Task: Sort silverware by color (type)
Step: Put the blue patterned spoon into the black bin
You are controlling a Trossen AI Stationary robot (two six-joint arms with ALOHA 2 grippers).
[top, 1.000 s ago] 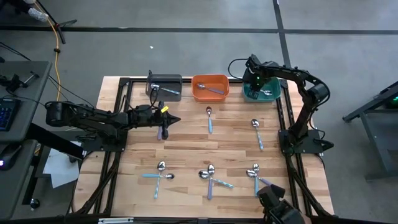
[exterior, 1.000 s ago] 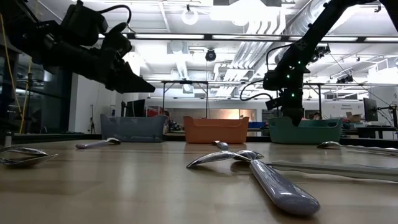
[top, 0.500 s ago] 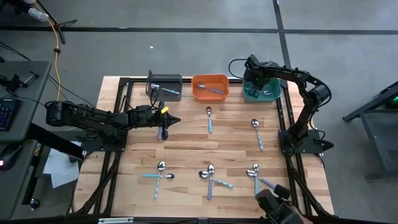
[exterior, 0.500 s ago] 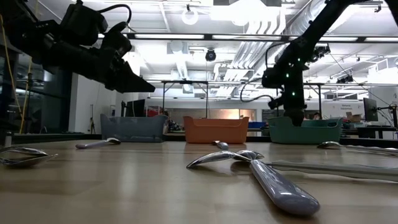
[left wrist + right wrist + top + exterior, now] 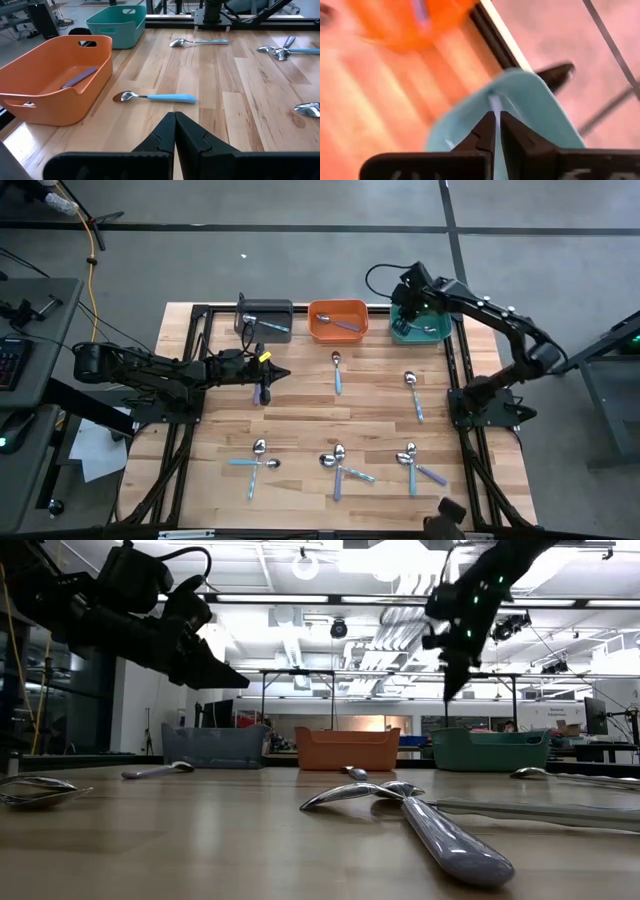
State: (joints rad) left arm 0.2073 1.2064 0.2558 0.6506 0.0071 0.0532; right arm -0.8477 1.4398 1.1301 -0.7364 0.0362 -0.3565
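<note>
High view: right hand above spoon in teal bin

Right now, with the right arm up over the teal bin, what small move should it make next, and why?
Probably swing the right gripper, whose fingers look shut and empty, away from the teal bin and toward the nearest loose spoon, the blue-handled one lying on the table just in front of that bin. Several spoons are still unsorted, and the left gripper hovers shut near the grey bin.
</note>
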